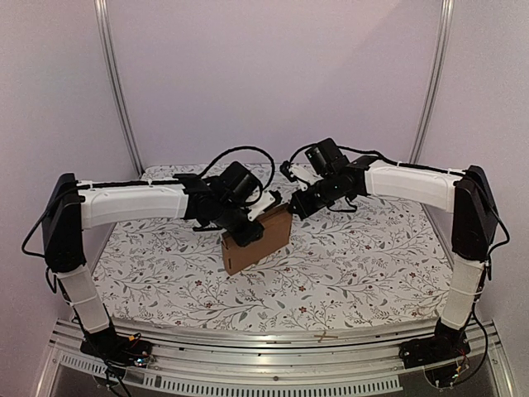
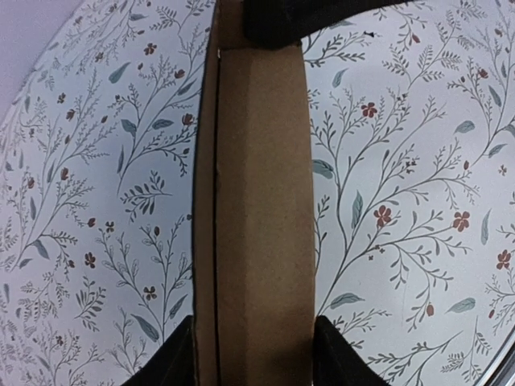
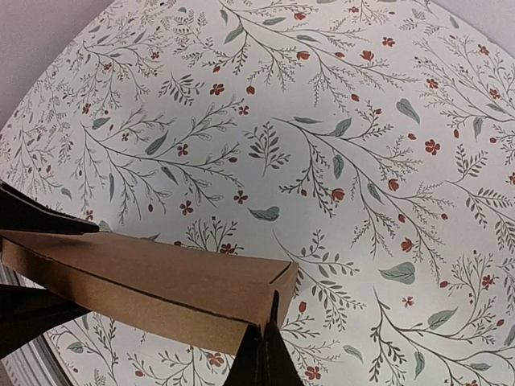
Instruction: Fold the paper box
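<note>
Paper box point(image 1: 257, 240) is standing edgewise on the surface point(image 1: 372, 273).
Left jaws are straddling it, grip unclear; right jaws, shut, are sitting at its far-right corner.

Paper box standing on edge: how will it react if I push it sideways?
Probably tips easily: the paper box stands on a narrow edge, flanked by the left gripper. Likely light yet fairly stiff; its cardboard faces look flat.

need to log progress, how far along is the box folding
Done: the paper box already looks folded into a thin closed shape, standing on edge on the table. In hand: the left gripper straddles its top edge, firm grip unclear; the shut right gripper sits at an end corner. Left: a seam shows along the top edge, so maybe final pressing, then let go.
</note>
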Tool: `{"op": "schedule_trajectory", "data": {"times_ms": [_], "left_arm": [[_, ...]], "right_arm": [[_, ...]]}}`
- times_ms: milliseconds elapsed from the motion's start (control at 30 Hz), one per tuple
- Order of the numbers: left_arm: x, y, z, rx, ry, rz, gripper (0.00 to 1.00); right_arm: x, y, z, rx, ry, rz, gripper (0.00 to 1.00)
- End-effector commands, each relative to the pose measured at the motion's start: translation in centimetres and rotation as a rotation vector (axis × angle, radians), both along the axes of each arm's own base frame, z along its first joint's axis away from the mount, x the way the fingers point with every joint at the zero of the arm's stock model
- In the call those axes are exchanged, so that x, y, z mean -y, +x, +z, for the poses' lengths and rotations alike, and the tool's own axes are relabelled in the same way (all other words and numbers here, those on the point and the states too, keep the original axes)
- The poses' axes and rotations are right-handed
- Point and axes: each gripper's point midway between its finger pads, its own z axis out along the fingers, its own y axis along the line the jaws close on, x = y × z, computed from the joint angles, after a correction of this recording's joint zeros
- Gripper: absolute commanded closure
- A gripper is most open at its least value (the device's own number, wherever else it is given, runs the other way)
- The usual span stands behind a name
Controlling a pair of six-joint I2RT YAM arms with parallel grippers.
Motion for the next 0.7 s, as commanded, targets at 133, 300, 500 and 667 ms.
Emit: {"op": "schedule_trajectory", "data": {"times_ms": [133,300,500,667], "left_arm": [[0.1,2.1,7.9,0.136,-0.150,0.099,0.48],[-1.9,2.2,11.5,0.230,-0.188,0.249,0.46],[-4.1,-1.1,11.3,0.244,-0.209,0.275,0.49],[-4.9,-4.5,8.6,0.173,-0.154,0.096,0.51]], "right_arm": [[0.8,-0.3,-0.9,-0.015,-0.033,-0.024,1.00],[0.8,-0.3,-1.0,-0.017,-0.032,-0.025,1.00],[0.7,-0.2,-1.1,-0.021,-0.029,-0.026,1.00],[0.6,-0.2,-1.0,-0.021,-0.027,-0.024,1.00]]}}
